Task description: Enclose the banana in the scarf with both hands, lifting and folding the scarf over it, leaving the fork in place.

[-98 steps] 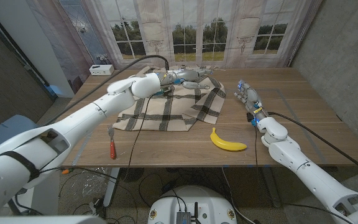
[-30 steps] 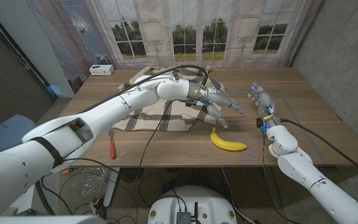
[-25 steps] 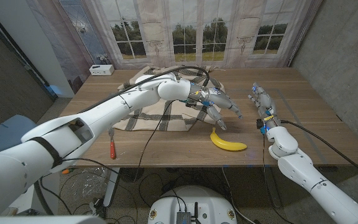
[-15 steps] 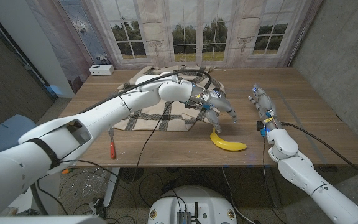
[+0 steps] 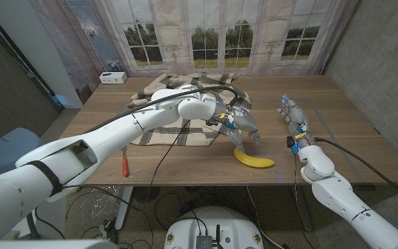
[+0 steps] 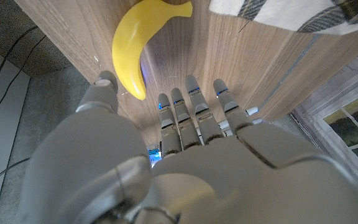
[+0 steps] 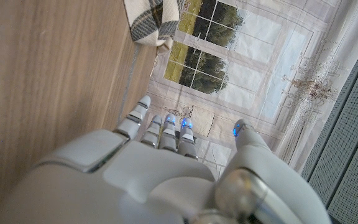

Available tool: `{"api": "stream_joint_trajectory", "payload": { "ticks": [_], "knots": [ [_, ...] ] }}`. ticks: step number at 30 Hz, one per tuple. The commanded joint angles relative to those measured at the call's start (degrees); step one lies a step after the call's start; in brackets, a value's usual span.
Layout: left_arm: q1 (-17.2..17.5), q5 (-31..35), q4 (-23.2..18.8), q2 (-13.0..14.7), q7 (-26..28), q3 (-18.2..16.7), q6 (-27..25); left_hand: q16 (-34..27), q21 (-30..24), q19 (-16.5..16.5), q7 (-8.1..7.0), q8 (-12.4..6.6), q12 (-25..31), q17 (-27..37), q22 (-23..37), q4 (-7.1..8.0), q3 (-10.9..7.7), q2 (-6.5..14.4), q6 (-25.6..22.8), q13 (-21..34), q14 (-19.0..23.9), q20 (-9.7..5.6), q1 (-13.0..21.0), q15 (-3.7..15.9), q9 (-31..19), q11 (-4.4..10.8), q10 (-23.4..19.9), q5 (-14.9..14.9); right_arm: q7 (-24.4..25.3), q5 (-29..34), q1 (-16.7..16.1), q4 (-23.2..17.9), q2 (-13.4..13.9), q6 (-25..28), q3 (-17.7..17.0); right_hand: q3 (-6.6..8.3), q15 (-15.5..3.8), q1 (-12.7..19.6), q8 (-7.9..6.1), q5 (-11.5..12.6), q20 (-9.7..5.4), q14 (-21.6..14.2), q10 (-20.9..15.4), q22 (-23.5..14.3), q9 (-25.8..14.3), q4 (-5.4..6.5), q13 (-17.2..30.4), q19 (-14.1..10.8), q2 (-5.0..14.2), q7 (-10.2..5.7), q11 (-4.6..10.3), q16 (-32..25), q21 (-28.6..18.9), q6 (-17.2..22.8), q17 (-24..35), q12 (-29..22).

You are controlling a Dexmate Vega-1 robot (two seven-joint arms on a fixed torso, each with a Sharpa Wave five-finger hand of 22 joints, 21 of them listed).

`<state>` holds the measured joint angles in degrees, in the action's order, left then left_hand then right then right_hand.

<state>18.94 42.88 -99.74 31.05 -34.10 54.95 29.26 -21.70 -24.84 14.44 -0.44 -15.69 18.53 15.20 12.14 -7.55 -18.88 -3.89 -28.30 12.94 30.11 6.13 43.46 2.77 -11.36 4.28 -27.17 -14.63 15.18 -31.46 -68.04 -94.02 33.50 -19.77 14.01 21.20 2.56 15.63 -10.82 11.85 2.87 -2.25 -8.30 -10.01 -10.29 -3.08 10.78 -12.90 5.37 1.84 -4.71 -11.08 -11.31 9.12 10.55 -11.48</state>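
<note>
A yellow banana (image 5: 253, 160) lies on the wooden table near its front edge, just past the near right corner of the plaid scarf (image 5: 185, 114). My left hand (image 5: 244, 128) hovers part open over the banana's stem end with fingers pointing down. In the left wrist view, the banana (image 6: 132, 46) lies beyond the fingertips (image 6: 192, 93) and the scarf's edge (image 6: 291, 15) is close by. The fork (image 5: 124, 160), red-handled, lies at the front left. My right hand (image 5: 292, 114) stands upright and open at the right, holding nothing. The right wrist view catches a scarf corner (image 7: 151, 22).
A small white box (image 5: 112, 77) sits at the table's back left. A black cable runs along my left arm over the scarf. Bare wood lies between the banana and my right hand. The table's front edge is close to the banana.
My left hand has swung from the scarf's far edge across to the banana and lowered toward its stem end. The right hand has drifted slightly rightward. Banana and fork have not moved.
</note>
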Motion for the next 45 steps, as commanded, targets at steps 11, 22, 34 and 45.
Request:
{"api": "stream_joint_trajectory", "payload": {
  "ticks": [11, 22, 34, 45],
  "knots": [
    [6.38, 9.09, -5.60, 2.39, 5.51, -1.12, -2.35, -3.66, -1.74, 2.38, -0.77, -1.41, 1.01, 2.35, 0.58, -0.84, 0.96, 1.33, -5.06, 0.97, 2.55, -1.22, 4.29, 4.45, -0.22, 1.07, -4.15, -0.47, -0.67, -0.22, -3.14, -2.99, 1.47, 0.38, -1.31, -0.18, 0.10, -0.56, -0.28, -0.21, -0.04, -0.76, -0.76, -0.10, -0.06, -0.05, 0.24, -0.71, 0.24, -0.23, 0.07, -0.31, -0.26, 0.60, 0.23, -0.32],
    [7.52, 11.13, -3.85, 2.26, 8.17, -0.84, -2.47, -5.13, -2.31, 3.03, -1.13, -1.59, 1.02, 3.51, 0.70, -1.12, 1.09, 2.62, -6.26, 1.35, 2.72, -1.48, 6.40, 5.09, -0.25, 1.21, -5.19, -0.11, -0.66, -0.25, -3.97, -2.97, 1.22, 0.01, -1.40, -0.17, 0.08, -0.66, -0.29, -0.20, -0.01, -0.80, -0.78, -0.10, -0.06, -0.11, 0.25, -0.75, 0.28, -0.20, 0.04, -0.27, -0.26, 0.79, 0.22, -0.26],
    [6.95, 10.60, -0.29, 1.63, 10.32, 0.12, -1.18, -3.03, -2.51, 2.54, -1.20, -0.99, 0.59, 2.38, 0.77, -1.06, 0.95, 2.79, -5.48, 1.69, 0.69, -0.77, 7.04, 4.86, -0.29, 1.10, -4.30, 0.43, -0.49, -0.07, -3.55, -2.63, 0.90, 0.22, -1.29, -0.18, 0.22, -0.81, -0.30, -0.21, 0.06, -0.97, -1.22, -0.10, -0.07, -0.19, 0.26, -0.78, 0.26, -0.41, -0.20, -0.26, -0.25, 1.05, 0.20, -0.36],
    [6.55, 10.56, 1.22, 1.49, 10.88, 0.91, -0.67, -0.88, -2.64, 1.73, -1.76, 0.49, -0.15, 1.07, 0.79, -1.18, 0.60, 3.38, -2.72, 2.04, -1.07, -0.52, 8.30, 4.82, -0.29, 0.76, -2.46, 0.97, -0.89, -0.20, -2.33, -1.79, 0.74, 0.86, -0.81, -0.17, 0.36, -0.89, -0.25, -0.21, 0.11, -1.17, -1.39, -0.11, -0.07, -0.28, 0.27, -0.85, 0.25, -0.41, -0.21, -0.27, -0.26, 1.09, 0.17, -0.36]
  ]
}}
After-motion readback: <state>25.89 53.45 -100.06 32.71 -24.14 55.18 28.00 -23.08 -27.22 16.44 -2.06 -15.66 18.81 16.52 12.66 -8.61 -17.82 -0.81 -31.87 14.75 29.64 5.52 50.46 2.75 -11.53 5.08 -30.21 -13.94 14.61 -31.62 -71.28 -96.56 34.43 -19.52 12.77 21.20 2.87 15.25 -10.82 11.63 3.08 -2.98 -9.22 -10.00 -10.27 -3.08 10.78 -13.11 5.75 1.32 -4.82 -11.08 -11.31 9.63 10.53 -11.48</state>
